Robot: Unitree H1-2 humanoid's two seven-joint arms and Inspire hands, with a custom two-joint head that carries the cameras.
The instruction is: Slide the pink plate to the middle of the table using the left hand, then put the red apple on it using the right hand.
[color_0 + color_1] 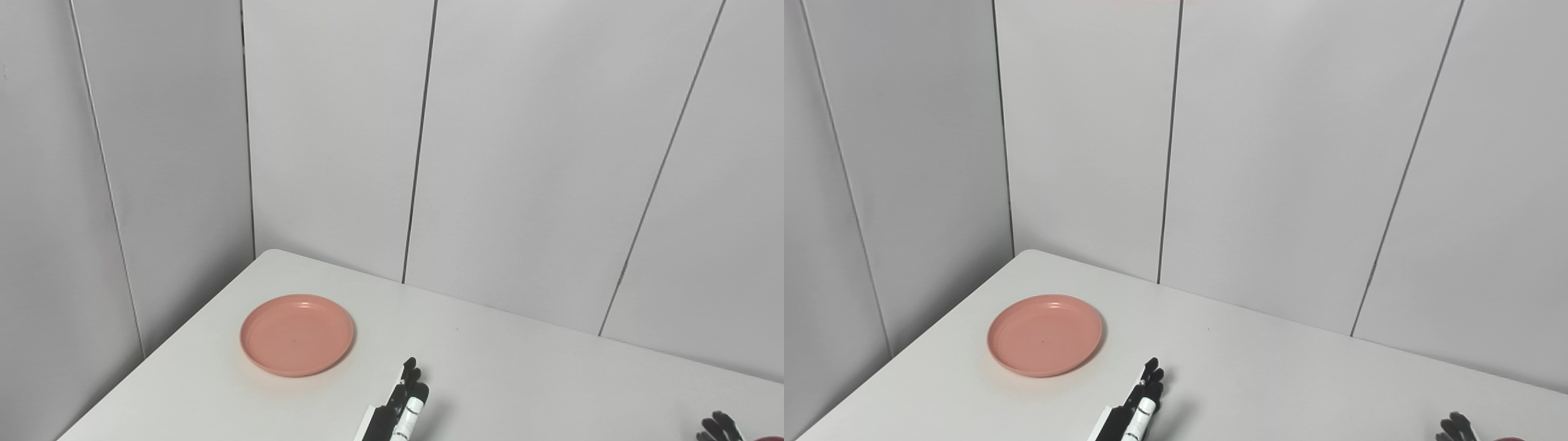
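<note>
Nearest, low at the bottom edge: left hand [401,407], reaching up the counter [539,367] with fingers [409,367] straight and laid close together, holding nothing, near the pink plate [297,334] but clearly apart from it. Off in the bottom right corner, only the dark tips of the right hand [719,427], seemingly fanned apart, just beside a red sliver, probably the apple [773,438]; cannot tell whether closed on it or merely next to it. Plate lying flat and empty toward the far left of the counter, close to the left edge and the corner by the wall [337,153], so not yet in the middle. Likely trouble from here: arriving at the plate from its right side and shoving it further left, possibly over the edge. Safer to get past the rim or onto the dish floor and draw it rightward. Pressing down on the near rim alone could well tip so shallow a dish, or leave it pivoting under the fingertips instead of travelling straight. On so smooth a surface, probably easy to overshoot with a quick pull. Later, a round apple set down off-centre or let go too early, liable to roll over the low rim. Also worth minding: both hands mostly out of view, hence poor visual check on contact.
</note>
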